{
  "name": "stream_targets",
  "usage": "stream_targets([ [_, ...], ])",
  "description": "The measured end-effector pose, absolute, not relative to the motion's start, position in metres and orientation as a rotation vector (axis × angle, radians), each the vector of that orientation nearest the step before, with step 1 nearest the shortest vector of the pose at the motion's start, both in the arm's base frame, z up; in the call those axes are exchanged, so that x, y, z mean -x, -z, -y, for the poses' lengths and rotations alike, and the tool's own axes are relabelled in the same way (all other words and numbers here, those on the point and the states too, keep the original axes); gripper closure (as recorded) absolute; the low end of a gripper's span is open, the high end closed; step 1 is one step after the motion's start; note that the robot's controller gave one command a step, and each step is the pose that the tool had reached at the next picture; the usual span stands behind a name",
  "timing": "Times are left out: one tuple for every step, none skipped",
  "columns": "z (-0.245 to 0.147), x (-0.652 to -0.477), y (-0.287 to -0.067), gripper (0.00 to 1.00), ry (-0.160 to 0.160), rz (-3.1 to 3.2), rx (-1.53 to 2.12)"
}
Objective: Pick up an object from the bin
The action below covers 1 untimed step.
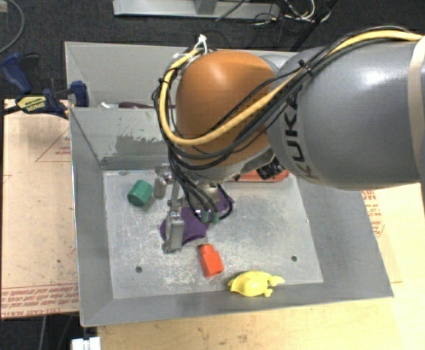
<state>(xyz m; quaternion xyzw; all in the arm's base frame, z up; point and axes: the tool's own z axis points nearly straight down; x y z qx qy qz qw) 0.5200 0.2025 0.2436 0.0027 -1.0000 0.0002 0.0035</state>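
My gripper (173, 236) hangs under the orange dome, low over the middle of the bin floor. A purple, soft-looking thing (192, 226) lies right against the gripper's right side, partly hidden by the gripper body and cables. A small red-orange block (211, 260) lies just below and to the right of the gripper, apart from it. A green cylinder (140, 192) lies on its side to the upper left, a short way off.
A yellow, lumpy toy (253, 284) lies by the bin's front wall. An orange and black thing (267, 172) peeks out under the arm at the back right. The arm and dome cover the bin's back middle.
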Motion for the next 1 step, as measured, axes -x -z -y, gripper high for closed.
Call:
stream_targets([
  [-0.2013,-0.5215,-0.2479,0.0,0.002,3.142,-0.001],
])
